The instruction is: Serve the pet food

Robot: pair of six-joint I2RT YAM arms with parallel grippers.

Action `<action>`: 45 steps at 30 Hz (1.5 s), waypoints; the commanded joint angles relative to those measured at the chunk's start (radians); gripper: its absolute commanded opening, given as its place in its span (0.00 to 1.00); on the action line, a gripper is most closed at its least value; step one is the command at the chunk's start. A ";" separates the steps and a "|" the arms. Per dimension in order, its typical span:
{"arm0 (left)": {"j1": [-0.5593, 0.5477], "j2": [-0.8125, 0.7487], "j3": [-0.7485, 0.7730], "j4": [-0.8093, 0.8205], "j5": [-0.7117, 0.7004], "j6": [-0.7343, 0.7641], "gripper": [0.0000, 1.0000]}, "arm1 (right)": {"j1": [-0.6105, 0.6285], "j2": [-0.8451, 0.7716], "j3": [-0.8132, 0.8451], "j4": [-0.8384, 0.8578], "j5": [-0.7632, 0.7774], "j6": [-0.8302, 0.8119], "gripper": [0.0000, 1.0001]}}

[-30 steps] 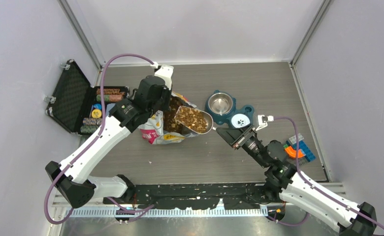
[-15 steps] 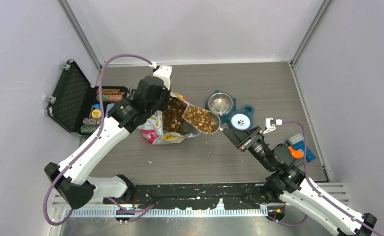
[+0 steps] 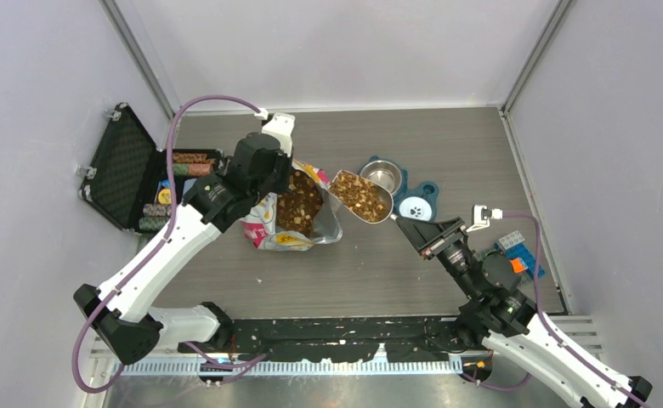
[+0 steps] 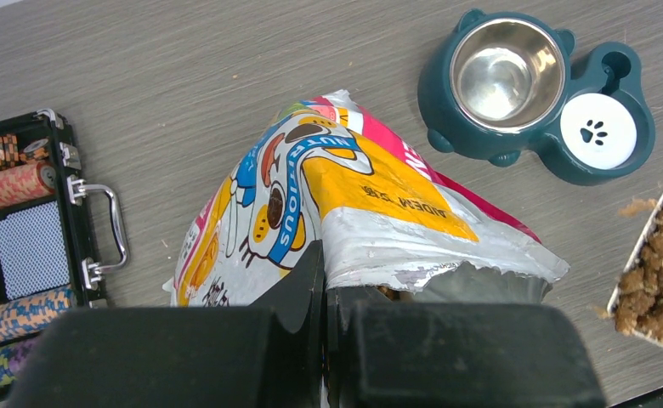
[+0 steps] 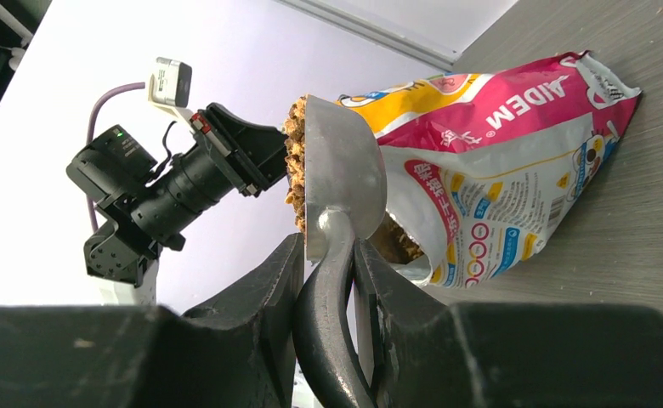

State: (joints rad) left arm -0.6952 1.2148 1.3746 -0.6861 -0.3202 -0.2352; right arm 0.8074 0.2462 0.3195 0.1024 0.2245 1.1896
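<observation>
— Right side first. What am I holding?

— On my right wrist camera the right gripper [image 5: 326, 259] is squeezed down onto the handle of one metal scoop [image 5: 342, 174], which shows edge-on there. The overhead view best shows me the load. That's the pet food [image 3: 358, 194], small brown pellets heaped in the scoop, which is raised and overlaps the left edge of the feeder [image 3: 430, 187].

— And my left?

— The left gripper [image 4: 325, 285] is closed all the way, pinching the torn rim of one glossy bag [image 4: 354, 183]. It's silver foil inside, with pink and yellow print outside. From overhead I see more pellets in its open mouth.

— Dishes?

— My left wrist camera shows those best. There's one teal feeder holding one round, shiny steel bowl [image 4: 507, 72] and one white disc [image 4: 597, 131] with a paw print. Far left in the overhead view is one open black case [image 3: 124, 170] of chip rolls.
</observation>
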 commanded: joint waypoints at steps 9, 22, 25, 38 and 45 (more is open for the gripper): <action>0.003 -0.097 0.001 0.204 0.007 -0.017 0.00 | -0.039 0.075 0.114 0.071 0.126 -0.030 0.05; 0.002 -0.095 -0.022 0.230 0.081 -0.019 0.00 | -0.266 0.286 0.135 0.173 0.020 -0.024 0.05; 0.003 -0.084 -0.019 0.230 0.100 -0.013 0.00 | -0.321 0.324 0.127 0.181 -0.012 -0.020 0.05; 0.002 -0.083 -0.050 0.244 0.090 -0.006 0.00 | -0.446 0.442 0.107 0.135 -0.059 -0.076 0.05; 0.002 -0.082 -0.049 0.246 0.083 -0.006 0.00 | -0.458 0.506 0.105 0.139 -0.047 -0.105 0.05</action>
State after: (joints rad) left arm -0.6914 1.1736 1.3025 -0.6140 -0.2607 -0.2310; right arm 0.3573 0.7429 0.3946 0.1440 0.1734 1.1118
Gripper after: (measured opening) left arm 0.012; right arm 0.327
